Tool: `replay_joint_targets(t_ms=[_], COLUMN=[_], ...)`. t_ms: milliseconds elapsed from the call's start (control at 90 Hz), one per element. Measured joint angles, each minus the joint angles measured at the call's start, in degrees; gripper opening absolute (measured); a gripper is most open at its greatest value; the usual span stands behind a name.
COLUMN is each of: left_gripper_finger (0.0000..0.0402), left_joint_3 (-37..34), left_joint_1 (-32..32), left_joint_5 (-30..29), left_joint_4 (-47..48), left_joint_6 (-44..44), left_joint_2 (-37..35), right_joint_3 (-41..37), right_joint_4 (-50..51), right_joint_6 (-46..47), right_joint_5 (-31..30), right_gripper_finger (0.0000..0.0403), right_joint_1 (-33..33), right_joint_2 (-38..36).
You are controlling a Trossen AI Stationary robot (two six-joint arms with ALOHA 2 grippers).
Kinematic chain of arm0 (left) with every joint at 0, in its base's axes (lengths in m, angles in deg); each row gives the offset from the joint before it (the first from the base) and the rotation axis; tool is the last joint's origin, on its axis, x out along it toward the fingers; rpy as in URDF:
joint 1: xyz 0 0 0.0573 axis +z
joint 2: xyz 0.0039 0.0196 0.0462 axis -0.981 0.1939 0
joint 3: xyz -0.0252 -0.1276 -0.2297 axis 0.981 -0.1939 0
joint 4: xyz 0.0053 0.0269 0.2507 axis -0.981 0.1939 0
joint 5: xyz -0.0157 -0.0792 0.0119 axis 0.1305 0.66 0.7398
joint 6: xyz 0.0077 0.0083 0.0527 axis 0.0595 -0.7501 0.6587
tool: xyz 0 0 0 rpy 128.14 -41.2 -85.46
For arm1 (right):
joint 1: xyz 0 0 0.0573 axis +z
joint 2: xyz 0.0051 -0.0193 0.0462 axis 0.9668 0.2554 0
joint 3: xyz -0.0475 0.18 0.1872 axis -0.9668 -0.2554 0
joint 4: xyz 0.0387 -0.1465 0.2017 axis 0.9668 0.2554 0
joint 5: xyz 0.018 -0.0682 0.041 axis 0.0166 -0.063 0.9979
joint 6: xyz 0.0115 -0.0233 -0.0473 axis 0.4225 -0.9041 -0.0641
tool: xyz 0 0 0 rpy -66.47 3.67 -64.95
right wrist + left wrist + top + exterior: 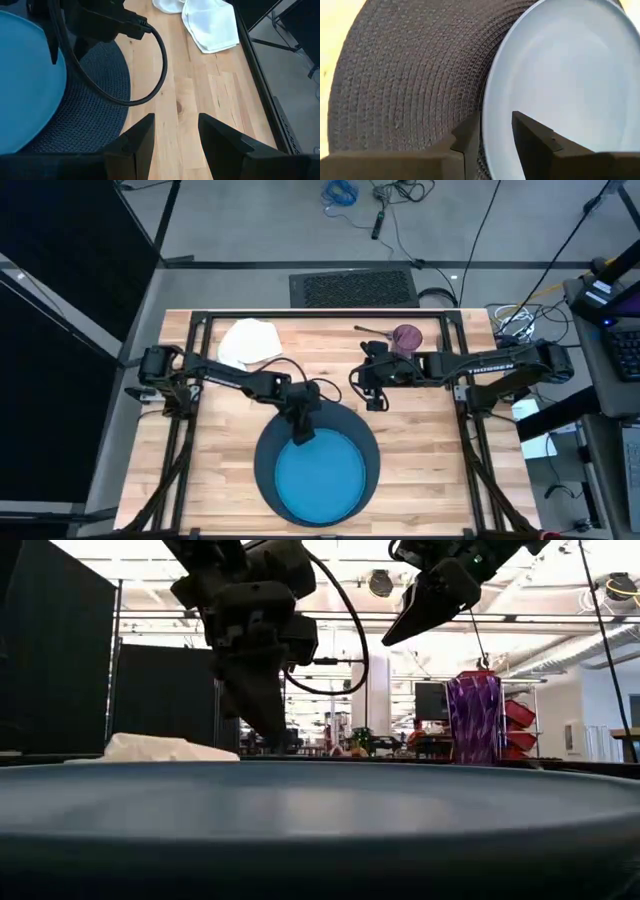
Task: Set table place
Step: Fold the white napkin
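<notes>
Left claw (303, 432): mine, lowered at the far rim of the plate; my two fingers (535, 145) stand a little apart astride that rim, one over the mat and one over the plate.
Right claw (376, 402): mine, hanging above bare tabletop just beyond the mat, fingers (220, 140) spread, nothing between them.
Mat (272, 442): dark navy, woven, round, lying at the near middle of the tabletop.
Plate (320, 477): bright blue, sitting on the mat, mat showing around it.
Napkin (248, 342): white, crumpled, on the far left part of the tabletop, well apart from the mat.
Cup (407, 338): purple, upright at the far side, near my right arm; the low view shows it ribbed and translucent (472, 720).
Utensil (375, 332): one thin dark-looking piece lies just beside the cup; which of fork, knife or spoon I cannot tell.
Tabletop (420, 450): pale wooden planks with a black frame.
</notes>
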Motion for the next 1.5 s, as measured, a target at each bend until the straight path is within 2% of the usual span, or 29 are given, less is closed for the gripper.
replay_joint_targets(t_ms=[233, 356, 478, 633, 778, 889, 1100, 1322, 1500], left_gripper_finger=[0.01, 0.01, 0.01, 0.01, 0.01, 0.01, 0.01, 0.01, 0.01], left_joint_3=[2.2, 2.4, 2.41, 2.41, 2.39, 2.39, 2.37, 2.34, 2.34], left_joint_1=[4.18, 6.45, 8.87, 12.16, 15.51, 19.07, 27.73, 37.6, 41.99], left_joint_5=[-0.25, -3.4, -10.1, -21.61, -32.04, -35.94, -33.29, -24.15, -16.33], left_joint_4=[7.65, 10.13, 15.23, 21.12, 20.75, 18.22, 14.1, 15.06, 14.73], left_joint_6=[5.17, 8.12, 11.72, 14.81, 17.1, 20.01, 22.6, 22.49, 20.63], left_joint_2=[-0.45, -1.67, -2.89, -4.67, -5.51, -5.62, -5.62, -5.6, -5.57], right_joint_3=[0.0, 0.0, 0.0, 0.0, 0.0, 0.0, 0.0, 0.0, 0.0], right_joint_4=[-2.68, -4.33, -3.54, -3.05, -3.21, -3.16, -3.06, -2.76, -1.4], right_joint_6=[-2.82, -3.27, -2.32, -1.57, -1.11, -0.46, -0.46, -0.46, -0.47], right_joint_5=[-0.04, -0.07, -0.05, -0.04, -0.02, 0.28, 0.31, 0.28, 0.29], right_gripper_finger=[0.0138, 0.0138, 0.0138, 0.0138, 0.0138, 0.0138, 0.0138, 0.0138, 0.0138], right_joint_1=[0.02, 0.02, 0.02, -0.02, -0.02, -0.02, -0.02, -0.02, -0.02], right_joint_2=[0.0, 0.0, 0.04, 0.04, 0.04, 0.1, 0.17, 0.17, 0.17])
